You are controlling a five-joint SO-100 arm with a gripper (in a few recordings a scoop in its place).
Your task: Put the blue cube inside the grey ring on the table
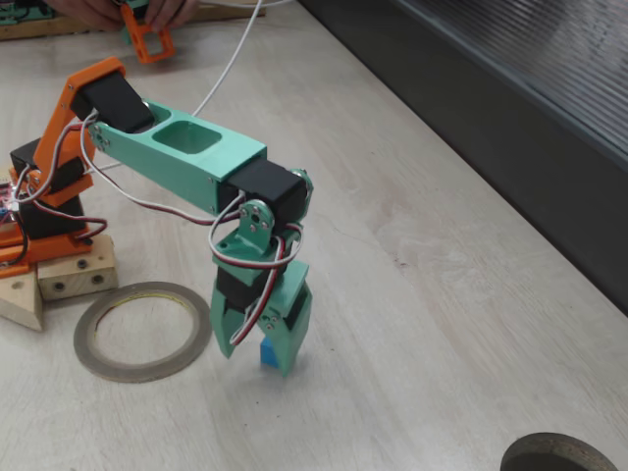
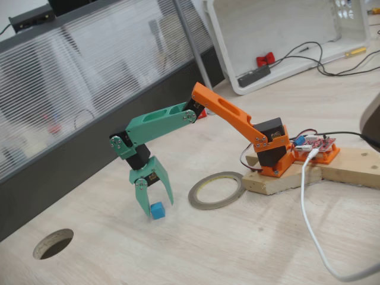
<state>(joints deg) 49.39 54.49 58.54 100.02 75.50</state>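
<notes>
Cube [image 1: 268,354], blue, sat on the table [image 1: 442,324] between the two green fingers of the gripper [image 1: 257,345], which pointed straight down. Fingers were spread around it; whether they pressed its sides could not be told. In a fixed view, cube [image 2: 157,211] lay just inside the right-hand finger [image 2: 167,191], with the gripper [image 2: 156,209] tips at table level. Grey ring [image 1: 143,331] lay flat at nine o'clock from the cube in one fixed view, at about two o'clock [image 2: 217,190] in the other, near but apart. Arm's wooden base block [image 2: 284,177] stood beyond the ring.
</notes>
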